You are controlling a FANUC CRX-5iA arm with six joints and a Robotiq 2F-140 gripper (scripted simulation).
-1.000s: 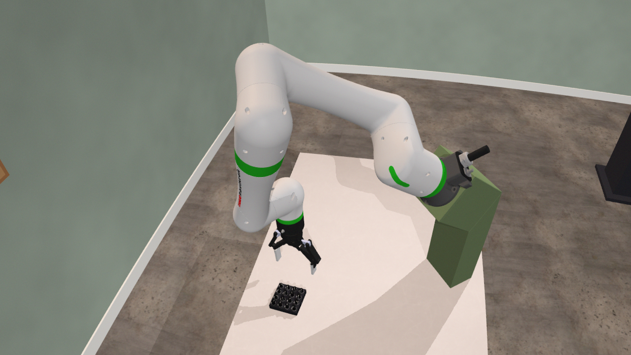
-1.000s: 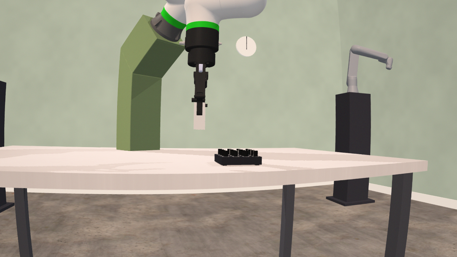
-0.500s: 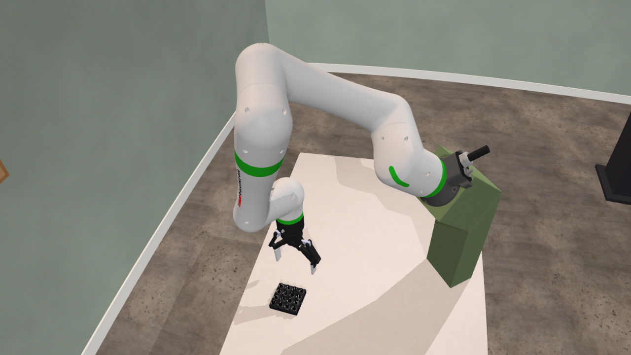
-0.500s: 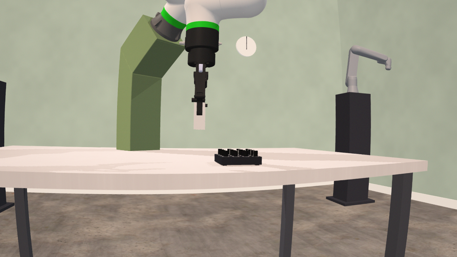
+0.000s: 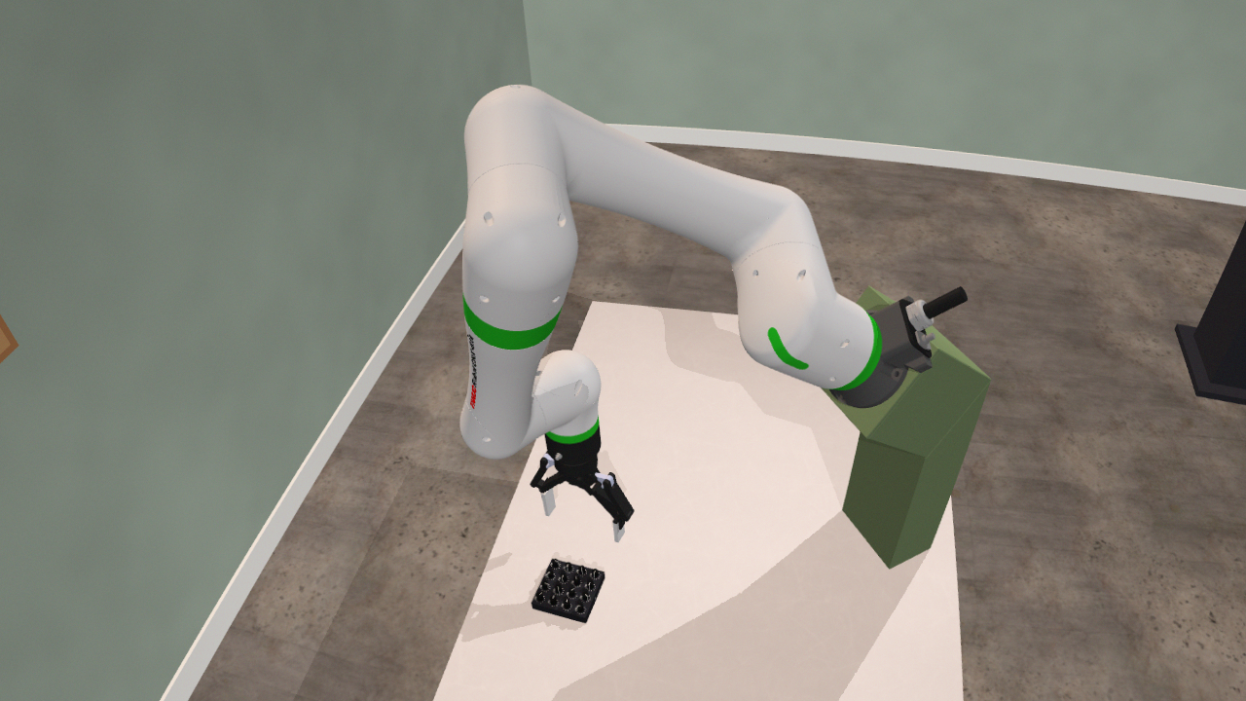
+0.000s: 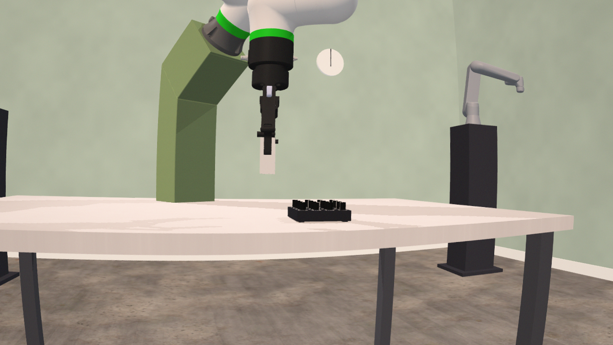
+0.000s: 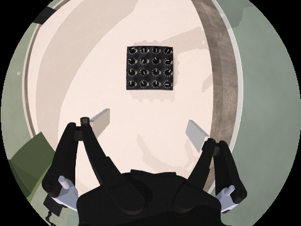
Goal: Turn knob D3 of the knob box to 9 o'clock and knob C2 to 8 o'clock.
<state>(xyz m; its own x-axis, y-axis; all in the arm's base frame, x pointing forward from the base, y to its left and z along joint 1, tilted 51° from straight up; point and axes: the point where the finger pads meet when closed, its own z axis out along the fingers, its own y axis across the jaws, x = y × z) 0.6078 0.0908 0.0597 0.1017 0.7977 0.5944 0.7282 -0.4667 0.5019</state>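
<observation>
Top view, worktop: a pale, straight-edged tabletop (image 5: 697,488) (image 6: 128,218) (image 7: 94,78); its far-left corner shows beside the arm, its near end is cut off.
Top view, knob box: a low, square black box (image 5: 557,613) (image 6: 321,215) (image 7: 150,78), beside the tabletop's left edge, well down from that corner.
Top view, end effector: a black two-finger gripper (image 5: 581,521) (image 6: 267,165) (image 7: 149,121), spread wide and gripping nothing, short of the box.
Exterior view, box: upright on the table, set back from the near edge and well in from the right-hand corner.
Exterior view, knobs: short black upright knobs (image 5: 566,603) (image 6: 314,205) (image 7: 156,72), crowded on the lid.
Exterior view, hold: likely the sides of one knob, above the lid; neighbours leave little finger room.
Wrist view, finger pads: flat pale plates (image 5: 548,502) (image 6: 267,167) (image 7: 102,123), well apart, touching no knob.
Wrist view, box: between the two long edges, nearer the right one.
Wrist view, labels: names too small to read; D3 and C2 cannot be singled out.
Wrist view, handling: probably light, rigid and prone to skid, so centre the squeeze and twist without sideways push.
</observation>
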